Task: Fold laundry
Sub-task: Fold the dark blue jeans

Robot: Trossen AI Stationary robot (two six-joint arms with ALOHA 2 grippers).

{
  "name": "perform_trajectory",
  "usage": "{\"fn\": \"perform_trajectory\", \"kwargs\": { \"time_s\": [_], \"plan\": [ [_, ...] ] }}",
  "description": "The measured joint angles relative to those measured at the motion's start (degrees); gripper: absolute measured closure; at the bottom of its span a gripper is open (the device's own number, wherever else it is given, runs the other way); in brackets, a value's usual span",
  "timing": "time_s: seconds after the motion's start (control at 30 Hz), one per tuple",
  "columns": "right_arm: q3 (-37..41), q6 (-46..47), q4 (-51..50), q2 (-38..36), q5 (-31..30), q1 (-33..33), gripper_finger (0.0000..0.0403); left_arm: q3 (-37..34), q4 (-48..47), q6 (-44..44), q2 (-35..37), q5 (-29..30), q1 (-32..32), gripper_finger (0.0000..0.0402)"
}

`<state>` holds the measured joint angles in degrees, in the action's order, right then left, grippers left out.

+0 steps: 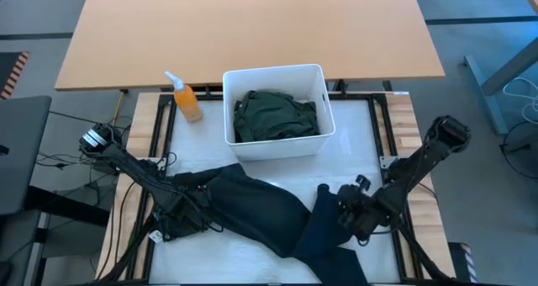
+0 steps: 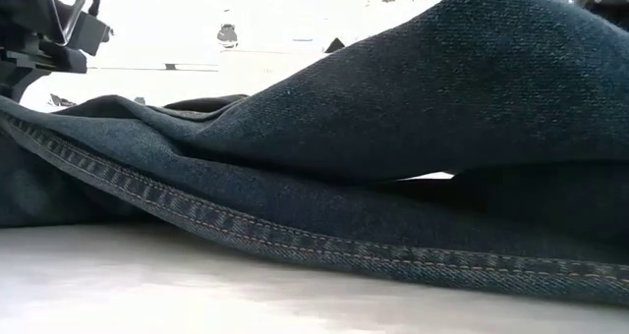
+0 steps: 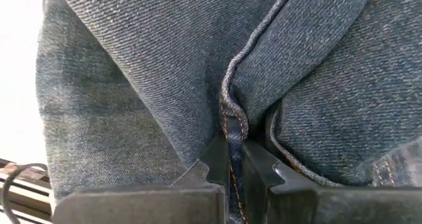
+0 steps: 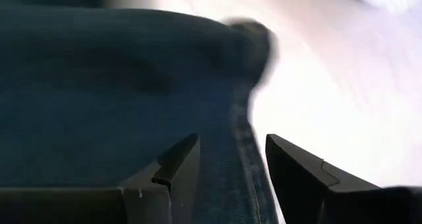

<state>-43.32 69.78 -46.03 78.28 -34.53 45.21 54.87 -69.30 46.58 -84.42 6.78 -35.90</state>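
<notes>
While the trousers (image 1: 252, 214) lie sprawled and unfolded across the lower middle of the high view, the fold looks barely begun: the denim runs in a loose diagonal from lower left to lower right, bunched and creased, with no clean fold visible. A dark green garment (image 1: 276, 115) sits crumpled in the white bin (image 1: 229, 109) at upper centre, untouched; it would seem to wait its turn.

Left gripper (image 3: 229, 168) is at the lower left of the high view, jaws clamped tight on a stitched seam of the trousers, cloth pinched between them. Right gripper (image 4: 231, 161) is at the lower right, jaws standing apart and straddling a hemmed edge of the denim; nothing is pinched there yet, as far as the right wrist view shows.

Edges: the trousers' right end hangs near the bottom edge of the table (image 1: 353, 151). The bin stands just beyond the cloth, limiting room upward in frame. An orange spray bottle (image 1: 186, 99) stands beside the bin, upper left. Open white surface shows right of the bin and along the lower left, judged the freest room for spreading.
</notes>
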Motion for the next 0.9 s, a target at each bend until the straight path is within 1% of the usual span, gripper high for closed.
{"fn": "perform_trajectory", "kwargs": {
  "time_s": [0.13,0.23,0.33,0.4,0.5,0.7,0.8,0.9],
  "plan": [
    [-3.22,-21.92,0.46,-0.31,0.90,0.00,0.0202,0.00,0.07,-0.22,0.00,-0.57,0.95,0.0401],
    [-5.05,-39.96,2.75,-0.24,1.04,-0.78,0.0203,-0.02,0.62,-0.25,0.00,-0.87,1.95,0.0401],
    [-6.70,-52.86,4.23,-0.22,1.49,-3.15,0.0203,-0.02,2.30,-0.88,0.00,-1.02,2.88,0.0401],
    [-7.76,-57.73,4.34,-0.22,2.99,-5.74,0.0203,-0.02,3.26,-1.22,0.00,-1.32,3.21,0.0401],
    [-9.12,-64.15,3.75,-0.20,8.54,-10.33,0.0203,-0.02,3.31,-1.29,0.00,-2.11,3.54,0.0401],
    [-10.89,-79.61,2.87,-0.19,17.02,-18.11,0.0203,-0.02,3.44,-0.71,0.00,-2.72,3.52,0.0401],
    [-10.79,-84.87,1.56,0.06,22.14,-21.81,0.0203,-0.02,3.48,-0.39,0.00,-2.72,3.52,0.0401],
    [-10.72,-88.65,-1.27,1.77,23.43,-24.92,0.0203,-0.02,3.65,-0.39,0.00,-2.75,3.51,0.0401]
  ]
}}
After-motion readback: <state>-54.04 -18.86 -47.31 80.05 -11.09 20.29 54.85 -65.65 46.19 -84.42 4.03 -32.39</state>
